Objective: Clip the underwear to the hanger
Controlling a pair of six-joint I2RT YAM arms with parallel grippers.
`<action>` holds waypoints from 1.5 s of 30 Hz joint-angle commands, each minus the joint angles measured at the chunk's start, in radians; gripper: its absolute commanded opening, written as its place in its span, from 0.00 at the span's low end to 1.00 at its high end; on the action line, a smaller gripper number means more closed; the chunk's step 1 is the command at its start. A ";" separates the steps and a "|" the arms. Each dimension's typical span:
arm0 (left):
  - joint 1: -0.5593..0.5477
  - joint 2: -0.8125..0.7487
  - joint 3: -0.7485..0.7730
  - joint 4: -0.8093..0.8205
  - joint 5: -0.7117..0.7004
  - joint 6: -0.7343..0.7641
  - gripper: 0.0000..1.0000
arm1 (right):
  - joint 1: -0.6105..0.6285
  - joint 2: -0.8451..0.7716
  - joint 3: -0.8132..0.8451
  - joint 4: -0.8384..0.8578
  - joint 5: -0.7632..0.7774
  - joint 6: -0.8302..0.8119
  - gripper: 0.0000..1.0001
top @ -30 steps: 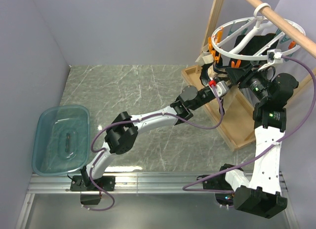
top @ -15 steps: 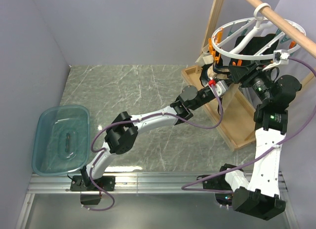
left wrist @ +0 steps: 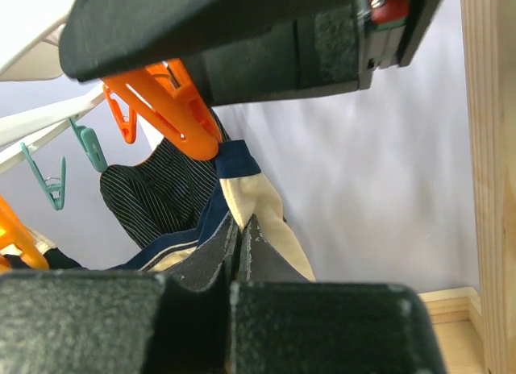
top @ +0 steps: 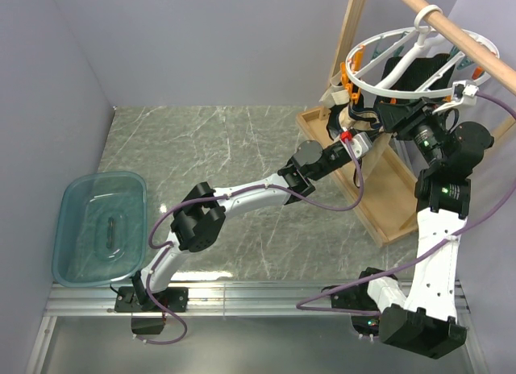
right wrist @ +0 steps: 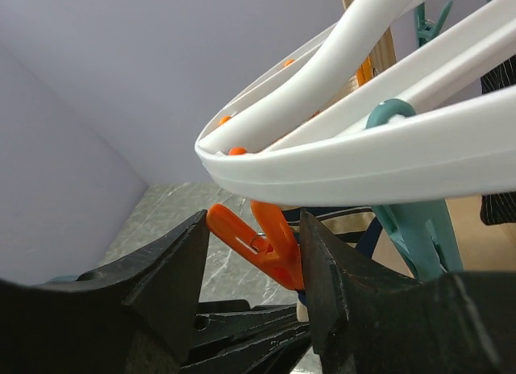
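Lavender walls; left gripper clamped on the underwear just below the orange clip, trim up at its mouth, right gripper jaws apart straddling that clip under the hanger.

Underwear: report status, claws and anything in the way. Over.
Left claw shut on underwear. Right claw open, astride orange clip. Clip looks to bite the navy trim. Dark striped garment hangs beside, not blocking.
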 commanded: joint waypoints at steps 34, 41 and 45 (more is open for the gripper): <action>0.001 -0.058 0.029 0.032 0.015 0.012 0.00 | 0.126 0.060 0.175 -0.151 0.199 -0.251 0.65; 0.003 -0.058 0.026 0.031 0.016 0.012 0.00 | 0.140 0.078 0.195 -0.184 0.209 -0.300 0.66; 0.001 -0.059 0.024 0.031 0.018 0.009 0.00 | 0.140 0.066 0.178 -0.159 0.209 -0.306 0.59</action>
